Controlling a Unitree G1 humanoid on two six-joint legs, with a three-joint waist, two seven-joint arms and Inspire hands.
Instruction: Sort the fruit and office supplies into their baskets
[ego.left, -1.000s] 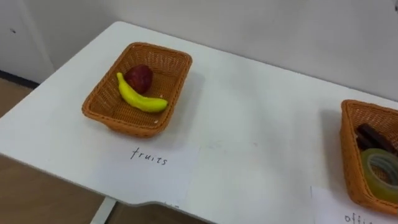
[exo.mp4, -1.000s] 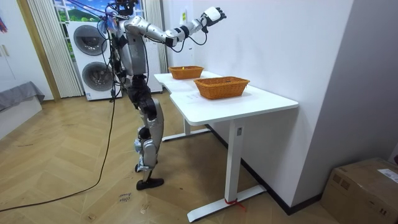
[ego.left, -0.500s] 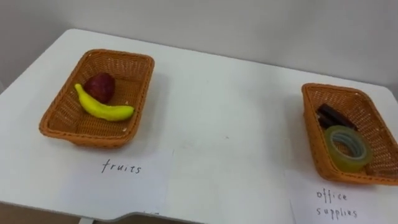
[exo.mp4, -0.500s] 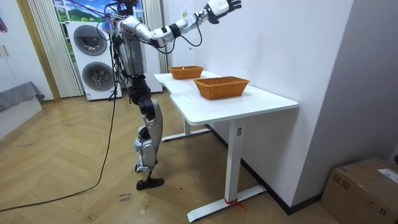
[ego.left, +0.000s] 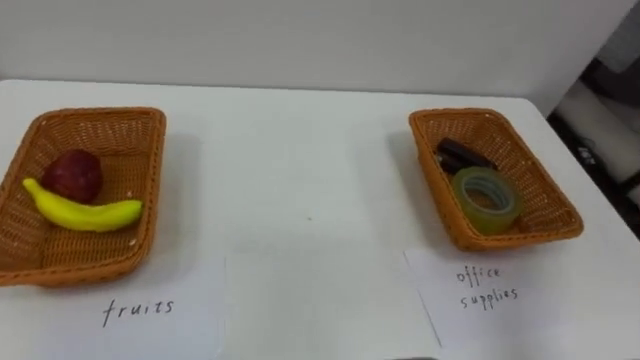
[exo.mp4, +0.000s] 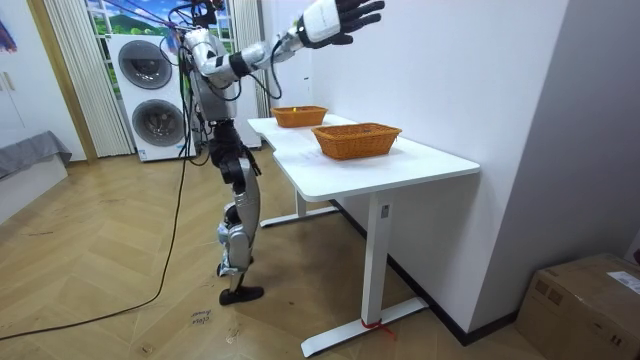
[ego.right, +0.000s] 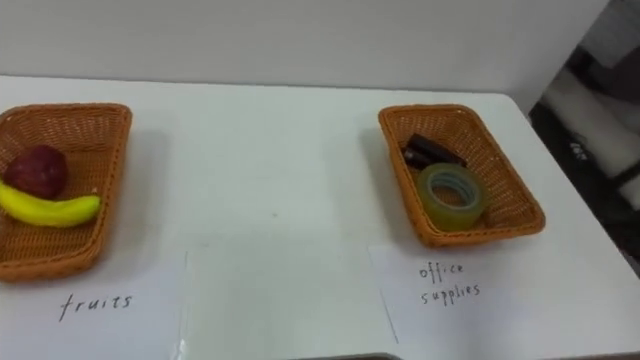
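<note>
View has panned right. Banana and red fruit lie in fruits basket; tape roll in office basket. Right hand has moved sideways, fingers spread, empty. Sorting looks complete.

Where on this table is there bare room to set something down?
The widest bare table lies between the fruits basket and the office supplies basket, beyond the paper labels. That basket is crowded by a tape roll and a dark item.

Eye views look down on table; room view stands well off.
</note>
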